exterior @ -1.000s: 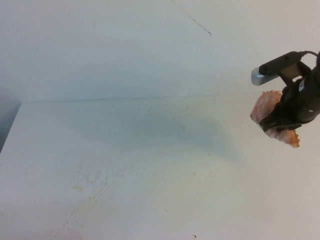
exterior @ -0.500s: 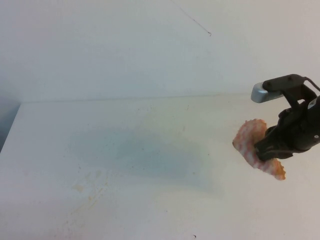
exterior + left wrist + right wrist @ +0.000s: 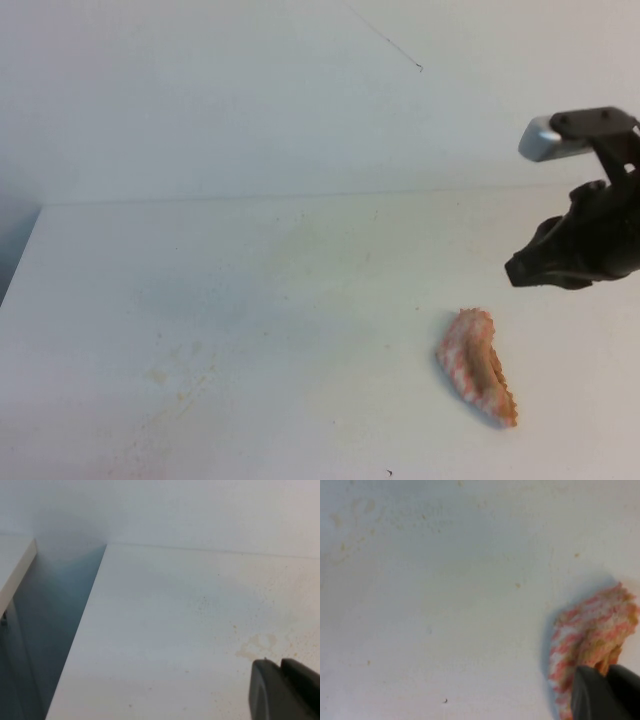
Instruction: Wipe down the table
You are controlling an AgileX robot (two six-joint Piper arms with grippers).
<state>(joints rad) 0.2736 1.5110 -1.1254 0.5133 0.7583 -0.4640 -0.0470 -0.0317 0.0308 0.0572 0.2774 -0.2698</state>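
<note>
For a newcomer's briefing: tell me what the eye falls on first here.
An orange-and-white striped cloth lies crumpled on the white table, right of centre, with the right hand in the air behind it, apart from it. Faint brownish stains mark the table's front left.

A plain white wall (image 3: 200, 100) stands behind the white table (image 3: 250, 290). Little yellow-brown spots (image 3: 155, 375) dot the table. A dark gap (image 3: 55, 630) runs along one side.
</note>
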